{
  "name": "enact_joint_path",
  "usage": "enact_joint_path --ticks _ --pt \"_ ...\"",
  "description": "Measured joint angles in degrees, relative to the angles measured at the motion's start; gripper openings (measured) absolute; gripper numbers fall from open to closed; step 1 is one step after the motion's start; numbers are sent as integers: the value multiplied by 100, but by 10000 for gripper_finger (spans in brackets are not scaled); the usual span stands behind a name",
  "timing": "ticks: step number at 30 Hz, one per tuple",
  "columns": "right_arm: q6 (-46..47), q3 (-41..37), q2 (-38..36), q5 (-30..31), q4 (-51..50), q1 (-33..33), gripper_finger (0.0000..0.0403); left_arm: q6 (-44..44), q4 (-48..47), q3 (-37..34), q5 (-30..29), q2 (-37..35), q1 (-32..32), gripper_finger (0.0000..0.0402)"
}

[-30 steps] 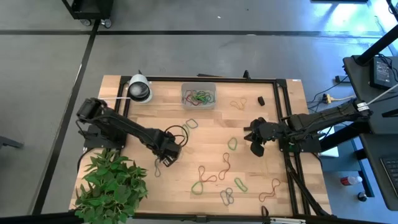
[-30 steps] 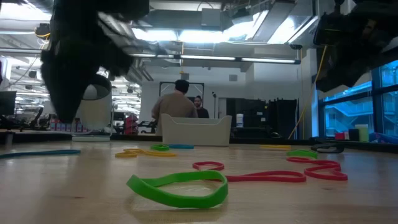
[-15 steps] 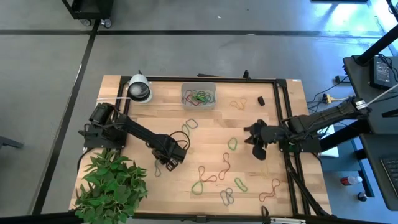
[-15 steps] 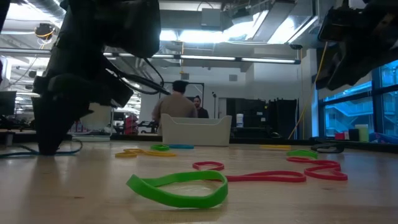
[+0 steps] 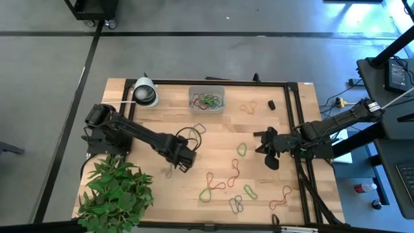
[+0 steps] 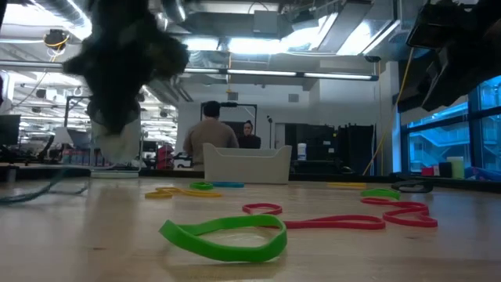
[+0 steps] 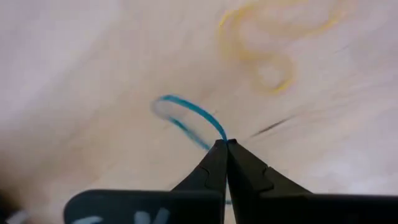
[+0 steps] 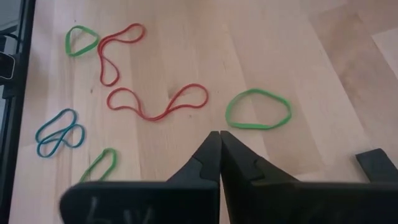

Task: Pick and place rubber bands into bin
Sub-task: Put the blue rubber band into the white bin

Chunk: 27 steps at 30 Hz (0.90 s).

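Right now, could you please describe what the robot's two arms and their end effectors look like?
Both arms are dark, nearly black, with jointed segments. The left end effector and the right end effector each have two slim black fingers tapering to a point, mounted on a flat dark bar with faint pale markings. Black cable loops beside the left arm.

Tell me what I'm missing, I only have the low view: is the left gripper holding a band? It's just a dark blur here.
Observer: Yes. In the left wrist view the left gripper is shut on one end of a blue rubber band.
Operator: And the right gripper?
Observer: The right gripper is shut with nothing in it, above the table's right side, with a green band lying just ahead of it.
Operator: Anything in the bin yet?
Observer: From above, the bin at the far edge holds a small tangle of green and red bands.
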Motion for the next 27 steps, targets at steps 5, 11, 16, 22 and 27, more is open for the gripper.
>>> enact_joint_path --ticks 5,11,16,22,27 --pt "7 0 0 12 1 0 13 640 -489 867 -731 2 175 1" --pt "15 2 0 54 9 -2 7 1818 -695 1751 -1363 0 754 1" --pt "-13 2 0 68 24 -4 6 3197 -527 2217 -1631 0 1518 1" --pt "-11 2 0 124 33 -7 16 4952 590 2312 -1361 1 2566 1" --pt "155 2 0 654 45 -7 4 6039 1429 2312 -897 196 3341 1"
